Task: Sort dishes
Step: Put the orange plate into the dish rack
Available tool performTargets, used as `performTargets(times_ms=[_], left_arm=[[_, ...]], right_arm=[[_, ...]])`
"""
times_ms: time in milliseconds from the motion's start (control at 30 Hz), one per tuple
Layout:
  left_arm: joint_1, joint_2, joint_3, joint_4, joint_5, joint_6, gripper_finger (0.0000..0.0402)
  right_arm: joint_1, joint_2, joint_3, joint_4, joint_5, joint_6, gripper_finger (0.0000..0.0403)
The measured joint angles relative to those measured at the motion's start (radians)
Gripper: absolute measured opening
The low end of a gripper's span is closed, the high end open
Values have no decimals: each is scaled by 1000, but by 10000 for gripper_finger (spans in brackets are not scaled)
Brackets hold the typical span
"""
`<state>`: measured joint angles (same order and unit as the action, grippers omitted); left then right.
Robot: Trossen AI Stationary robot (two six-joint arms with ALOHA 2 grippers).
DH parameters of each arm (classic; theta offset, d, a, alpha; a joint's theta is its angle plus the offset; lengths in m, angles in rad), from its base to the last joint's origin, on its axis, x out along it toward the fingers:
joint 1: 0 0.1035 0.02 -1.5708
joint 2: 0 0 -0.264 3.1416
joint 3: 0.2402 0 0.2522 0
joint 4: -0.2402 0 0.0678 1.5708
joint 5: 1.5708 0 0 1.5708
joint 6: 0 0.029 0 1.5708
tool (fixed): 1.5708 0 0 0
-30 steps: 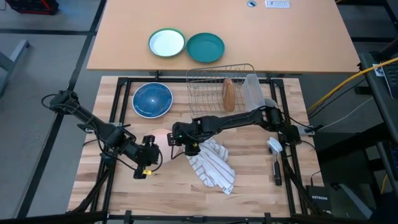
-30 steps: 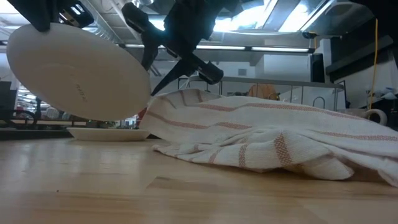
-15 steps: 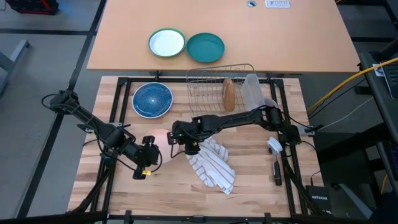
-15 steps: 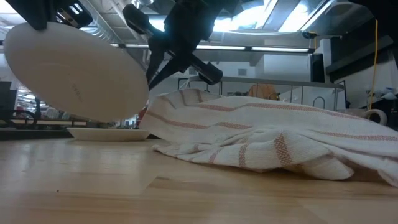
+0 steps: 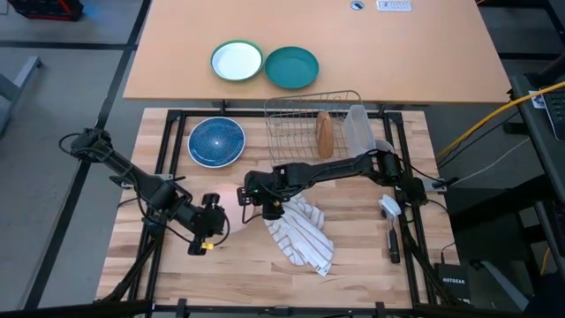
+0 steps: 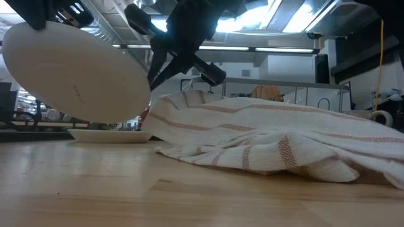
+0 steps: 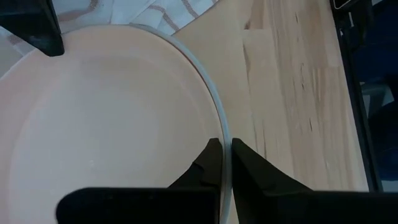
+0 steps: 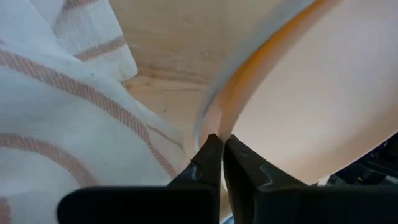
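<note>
White plate (image 6: 76, 69) is held off the counter (image 5: 353, 256), tilted, with both pincers clamped on its rim from opposite sides. Left pincer (image 7: 222, 152) pinches the rim on the side toward the counter's left edge; right pincer (image 8: 217, 144) pinches the opposite side, next to the towel. From above the plate sits near the counter's middle, mostly hidden under the two arms.

Striped towel (image 5: 302, 231) lies crumpled on the counter just right of the plate, toward the front edge.

Blue plate (image 5: 216, 141) lies flat near the back-left corner of the counter, well apart from the pincers.

Wire rack (image 5: 311, 119) stands at the back edge, centre. Tan-brown plate (image 5: 325, 134) stands upright on edge in it, and a clear cup (image 5: 357, 129) is beside it on the right.

Teal plate (image 5: 291, 67) and green-rimmed white plate (image 5: 237, 62) sit side by side on the tan table (image 5: 424, 53) behind the counter.

Brush (image 5: 389, 225) lies near the counter's right edge.
</note>
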<state>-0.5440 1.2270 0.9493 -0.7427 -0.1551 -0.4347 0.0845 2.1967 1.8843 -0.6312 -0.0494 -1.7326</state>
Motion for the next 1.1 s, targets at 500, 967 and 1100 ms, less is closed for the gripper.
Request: performTargets(times_ms=[500, 967, 1100], left_arm=[[-1, 0, 0, -1, 3, 2, 6], [-1, 0, 0, -3, 1, 3, 6], [0, 0, 0, -4, -3, 3, 6]], right_arm=[[0, 13, 0, 10, -92, 51, 30], [0, 14, -1, 50, -122, 85, 44], [2, 14, -1, 51, -127, 86, 46]])
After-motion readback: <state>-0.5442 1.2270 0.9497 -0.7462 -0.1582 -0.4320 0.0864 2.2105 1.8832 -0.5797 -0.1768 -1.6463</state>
